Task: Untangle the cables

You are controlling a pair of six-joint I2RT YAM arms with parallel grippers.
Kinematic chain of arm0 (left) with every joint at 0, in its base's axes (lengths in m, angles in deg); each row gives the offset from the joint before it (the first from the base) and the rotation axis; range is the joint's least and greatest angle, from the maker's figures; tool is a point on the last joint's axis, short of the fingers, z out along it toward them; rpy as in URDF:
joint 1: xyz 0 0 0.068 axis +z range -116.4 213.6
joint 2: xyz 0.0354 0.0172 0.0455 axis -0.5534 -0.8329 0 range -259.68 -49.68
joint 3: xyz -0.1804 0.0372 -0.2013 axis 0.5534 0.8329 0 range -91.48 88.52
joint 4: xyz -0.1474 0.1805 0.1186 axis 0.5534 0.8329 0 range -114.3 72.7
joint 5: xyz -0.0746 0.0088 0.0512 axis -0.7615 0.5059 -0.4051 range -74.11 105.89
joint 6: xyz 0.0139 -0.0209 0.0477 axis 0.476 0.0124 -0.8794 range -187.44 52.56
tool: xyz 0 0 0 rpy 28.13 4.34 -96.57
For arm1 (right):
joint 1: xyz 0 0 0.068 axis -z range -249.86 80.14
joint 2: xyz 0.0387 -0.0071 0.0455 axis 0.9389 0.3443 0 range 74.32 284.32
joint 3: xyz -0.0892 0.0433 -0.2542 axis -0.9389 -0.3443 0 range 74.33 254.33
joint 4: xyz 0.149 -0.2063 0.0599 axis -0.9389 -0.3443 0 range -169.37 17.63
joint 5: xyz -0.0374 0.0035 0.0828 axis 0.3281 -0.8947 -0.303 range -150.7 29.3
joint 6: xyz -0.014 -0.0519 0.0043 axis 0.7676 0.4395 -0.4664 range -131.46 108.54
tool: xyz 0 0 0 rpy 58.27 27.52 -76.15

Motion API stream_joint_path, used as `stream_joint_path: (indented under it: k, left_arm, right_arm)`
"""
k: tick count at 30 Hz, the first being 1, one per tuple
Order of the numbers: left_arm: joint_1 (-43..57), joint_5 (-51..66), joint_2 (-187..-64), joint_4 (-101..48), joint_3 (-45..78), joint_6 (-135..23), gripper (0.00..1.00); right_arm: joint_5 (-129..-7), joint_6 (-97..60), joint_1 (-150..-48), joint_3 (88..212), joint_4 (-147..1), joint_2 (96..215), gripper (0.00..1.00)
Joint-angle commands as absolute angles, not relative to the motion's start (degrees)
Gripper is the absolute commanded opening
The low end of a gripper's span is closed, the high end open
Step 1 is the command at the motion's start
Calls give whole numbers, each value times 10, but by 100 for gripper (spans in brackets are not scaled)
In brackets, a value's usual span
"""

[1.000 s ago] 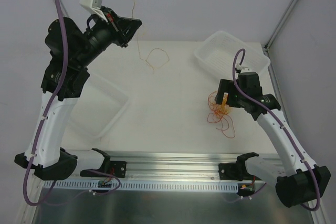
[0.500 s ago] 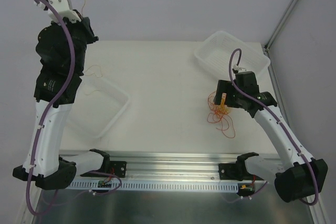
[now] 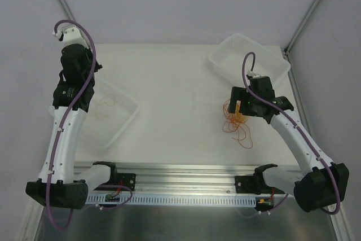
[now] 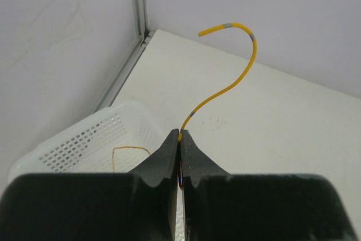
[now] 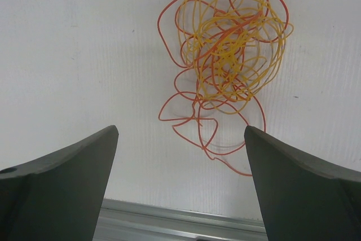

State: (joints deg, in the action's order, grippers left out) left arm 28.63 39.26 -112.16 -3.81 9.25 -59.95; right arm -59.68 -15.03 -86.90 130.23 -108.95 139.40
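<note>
A tangle of thin yellow-orange and red-orange cables point(image 3: 237, 120) lies on the white table at the right. My right gripper point(image 5: 180, 129) hovers just near of the tangle point(image 5: 225, 55), open wide with nothing between its fingers. My left gripper point(image 4: 180, 134) is shut on one yellow cable point(image 4: 231, 83), whose free end curls upward past the fingertips. The rest of that strand hangs as a loop point(image 3: 105, 106) into the white basket point(image 3: 125, 118) at the left. In the top view the left gripper is hidden under its own arm.
A second white mesh basket point(image 3: 225, 63) stands at the back right, just behind the right arm. The left basket point(image 4: 84, 139) sits by the left wall and the corner post point(image 4: 138, 4). A metal rail point(image 3: 186, 173) runs along the near edge.
The left arm has swung from the back middle to the far left and lowered over the left basket, carrying the yellow cable, whose loop now hangs in the basket. The right arm barely moved.
</note>
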Motion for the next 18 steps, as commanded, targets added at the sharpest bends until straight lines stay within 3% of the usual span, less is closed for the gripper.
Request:
stream_joint_path:
  k: [1, 6, 9, 10, 11, 14, 17, 18]
  left_arm:
    - [318, 362, -1120, -51, 126, -554, 0]
    - [336, 346, -1133, -54, 177, -541, 3]
    - [349, 339, -1132, -55, 194, -536, 27]
    - [348, 336, -1128, -53, 198, -540, 38]
    - [349, 335, -1124, -51, 199, -543, 59]
    - [349, 331, -1112, -44, 199, -550, 85]
    - [349, 328, -1099, -29, 194, -558, 99]
    - [349, 322, -1096, -25, 193, -561, 99]
  right_arm:
    - [-603, -152, -875, 1312, -1076, 1396, 100]
    - [-601, -150, -880, 1314, -1078, 1403, 100]
    - [-599, -151, -883, 1316, -1082, 1406, 100]
    - [-598, -151, -882, 1318, -1084, 1408, 100]
    - [-599, -152, -883, 1319, -1086, 1408, 100]
    - [-601, -152, -882, 1319, -1088, 1409, 100]
    - [-598, -153, -882, 1321, -1092, 1409, 100]
    - [-597, -153, -882, 1322, -1094, 1409, 100]
